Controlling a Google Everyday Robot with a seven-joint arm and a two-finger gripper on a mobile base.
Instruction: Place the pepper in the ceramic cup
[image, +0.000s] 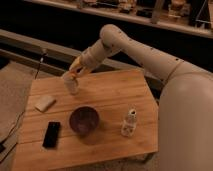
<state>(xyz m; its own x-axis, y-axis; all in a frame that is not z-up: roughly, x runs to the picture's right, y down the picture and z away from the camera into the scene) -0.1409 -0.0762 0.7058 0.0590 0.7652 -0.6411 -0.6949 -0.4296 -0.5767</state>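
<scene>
The ceramic cup (73, 86), small and whitish, stands on the far left part of the wooden table (115, 92). My gripper (71, 76) hangs right over the cup's mouth, its arm reaching in from the upper right. It is shut. A small orange piece, the pepper (75, 68), shows at the fingers just above the cup; its shape is hard to make out.
A dark purple bowl (83, 120) sits in front of the cup. A small white capped bottle (129, 123) stands to the right of the bowl. Near the left edge lie a black phone (51, 134) and a pale block (45, 103). Dark shelving runs behind the table.
</scene>
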